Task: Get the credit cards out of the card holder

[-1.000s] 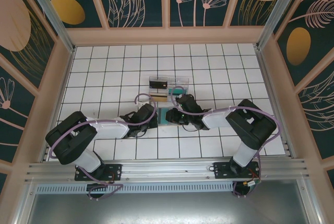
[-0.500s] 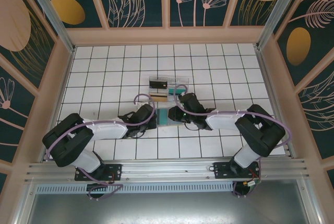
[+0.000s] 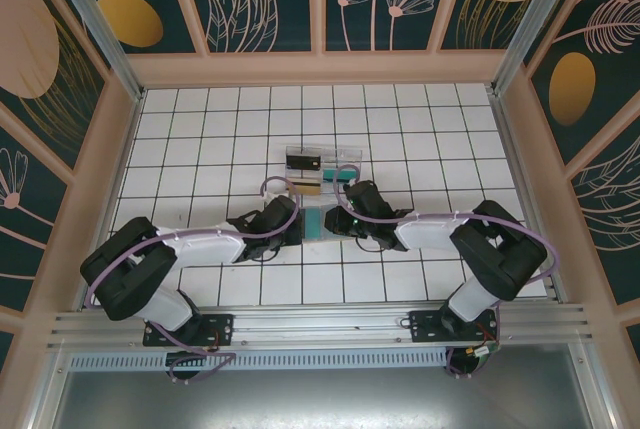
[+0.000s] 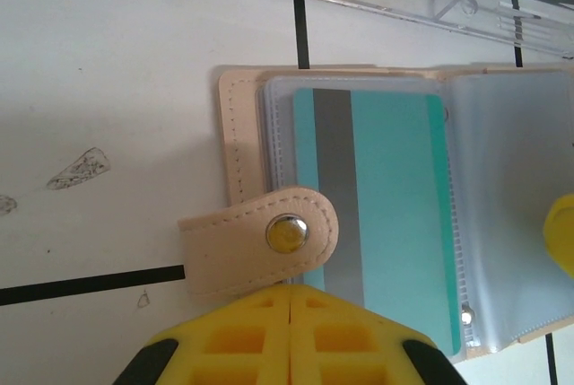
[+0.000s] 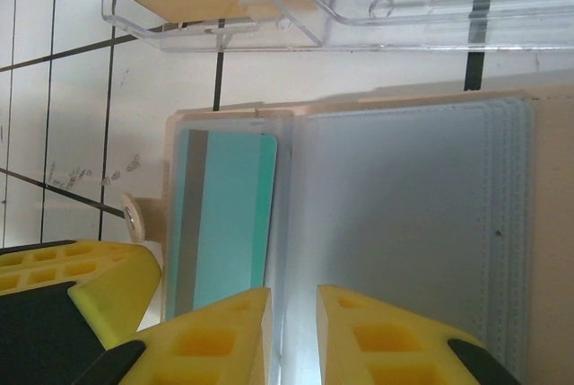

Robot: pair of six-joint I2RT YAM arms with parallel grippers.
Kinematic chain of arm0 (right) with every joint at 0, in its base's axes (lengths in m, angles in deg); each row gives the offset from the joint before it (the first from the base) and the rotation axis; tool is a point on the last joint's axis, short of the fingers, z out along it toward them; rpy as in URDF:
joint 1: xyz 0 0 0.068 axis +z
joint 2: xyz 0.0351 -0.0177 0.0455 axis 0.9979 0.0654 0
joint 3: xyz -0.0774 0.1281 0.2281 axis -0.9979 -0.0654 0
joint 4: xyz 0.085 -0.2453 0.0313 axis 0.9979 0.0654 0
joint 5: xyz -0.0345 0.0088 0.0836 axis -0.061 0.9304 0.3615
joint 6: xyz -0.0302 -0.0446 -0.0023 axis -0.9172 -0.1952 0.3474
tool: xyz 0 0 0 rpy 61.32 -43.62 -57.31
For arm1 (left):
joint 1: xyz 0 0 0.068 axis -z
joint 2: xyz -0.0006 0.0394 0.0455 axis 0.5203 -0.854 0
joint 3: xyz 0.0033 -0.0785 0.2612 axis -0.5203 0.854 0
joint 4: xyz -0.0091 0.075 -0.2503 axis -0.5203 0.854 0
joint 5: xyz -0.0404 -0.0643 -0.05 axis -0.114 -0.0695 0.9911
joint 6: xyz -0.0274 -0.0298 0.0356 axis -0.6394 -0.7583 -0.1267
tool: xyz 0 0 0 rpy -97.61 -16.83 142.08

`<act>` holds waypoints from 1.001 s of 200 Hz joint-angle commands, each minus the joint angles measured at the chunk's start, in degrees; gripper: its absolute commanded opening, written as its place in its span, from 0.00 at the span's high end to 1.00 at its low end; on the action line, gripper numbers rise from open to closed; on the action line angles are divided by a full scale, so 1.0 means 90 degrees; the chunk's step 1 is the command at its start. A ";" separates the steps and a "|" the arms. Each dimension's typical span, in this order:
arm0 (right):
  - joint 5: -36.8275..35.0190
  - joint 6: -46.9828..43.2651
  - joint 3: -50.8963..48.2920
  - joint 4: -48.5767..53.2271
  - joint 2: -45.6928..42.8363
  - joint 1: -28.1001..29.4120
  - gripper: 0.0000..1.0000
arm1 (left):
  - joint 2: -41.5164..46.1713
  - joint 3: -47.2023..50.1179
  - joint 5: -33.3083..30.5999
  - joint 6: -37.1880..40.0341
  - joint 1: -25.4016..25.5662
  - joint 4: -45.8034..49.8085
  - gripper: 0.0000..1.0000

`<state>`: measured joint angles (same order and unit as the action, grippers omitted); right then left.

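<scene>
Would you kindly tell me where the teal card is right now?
In the top view the teal card lies in the left half of the open card holder, between the left gripper and right gripper, in front of the clear tray.

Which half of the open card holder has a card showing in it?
The card holder half beside the snap strap: a teal card with a grey stripe shows through its clear sleeve. The other half's sleeves look empty.
</scene>
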<state>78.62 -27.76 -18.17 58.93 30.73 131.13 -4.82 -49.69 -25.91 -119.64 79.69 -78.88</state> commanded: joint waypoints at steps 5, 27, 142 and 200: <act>-0.0015 -0.0033 -0.0095 -0.0135 0.0132 0.0022 0.79 | -0.0191 -0.0175 0.0038 0.0153 0.0010 0.0042 0.89; 0.0005 -0.0011 -0.0100 -0.0157 0.0137 0.0024 0.79 | -0.0321 -0.0289 -0.0169 0.0125 0.0010 0.0203 0.89; 0.0231 0.0073 -0.0134 -0.0343 0.0432 0.0042 0.79 | -0.0399 -0.0082 0.0296 0.0228 0.0193 -0.0252 0.92; 0.0293 0.0221 -0.0170 -0.0449 0.0245 0.0013 0.80 | -0.0379 -0.0040 0.0051 0.0126 0.0191 -0.0077 0.94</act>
<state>80.15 -27.26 -18.43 56.70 33.68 131.13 -7.62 -51.11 -24.86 -118.63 81.15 -80.67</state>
